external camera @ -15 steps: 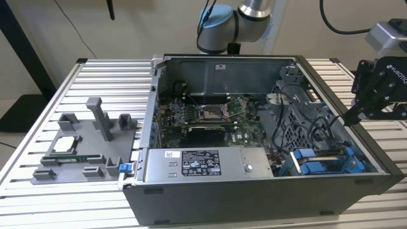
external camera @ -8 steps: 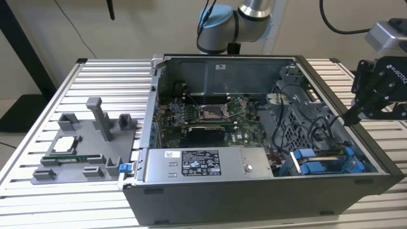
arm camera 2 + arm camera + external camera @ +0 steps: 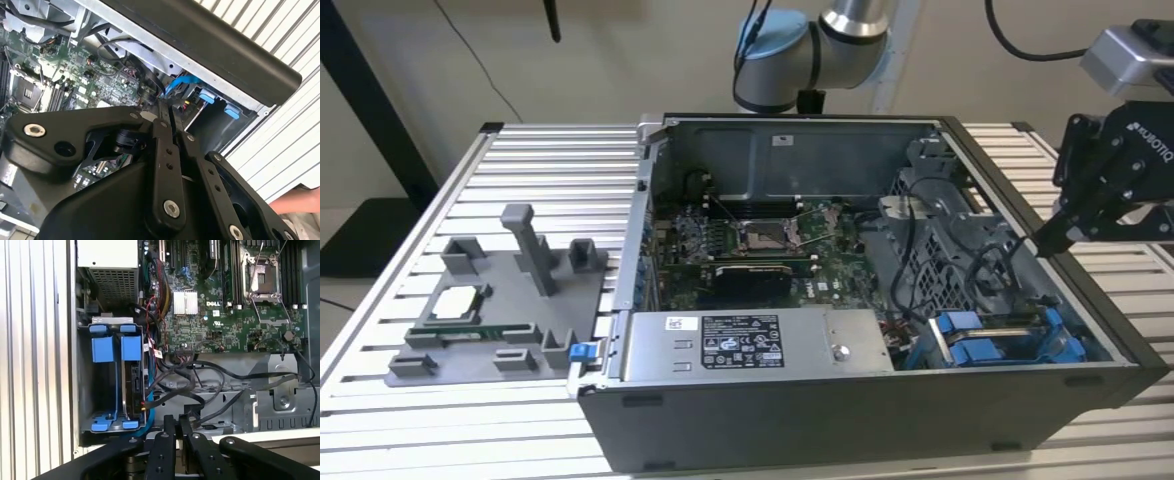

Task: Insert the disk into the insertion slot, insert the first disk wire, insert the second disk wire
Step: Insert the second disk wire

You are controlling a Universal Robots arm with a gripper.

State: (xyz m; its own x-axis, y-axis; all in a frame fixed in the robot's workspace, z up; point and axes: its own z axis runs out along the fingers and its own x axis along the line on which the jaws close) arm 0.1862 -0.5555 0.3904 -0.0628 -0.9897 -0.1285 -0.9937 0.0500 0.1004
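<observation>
Exterior view: raised, off the arm, looking down at the whole open computer case (image 3: 854,420) on the slatted table (image 3: 520,150); mid distance.
First wrist view: close above the case, facing down past the gripper (image 3: 175,421) onto the insertion slot (image 3: 87,385) and motherboard (image 3: 225,305).
Second wrist view: closer, oblique, over the gripper's links and the case's rim.
Shared by all: motherboard, blue-railed slot.

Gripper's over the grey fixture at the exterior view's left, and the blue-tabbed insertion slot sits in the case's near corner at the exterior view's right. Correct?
One thing is wrong: the exterior view shows the gripper at the exterior view's right, above the case's right wall, far from the grey fixture. The blue-tabbed insertion slot does sit in the near corner at the exterior view's right.
</observation>
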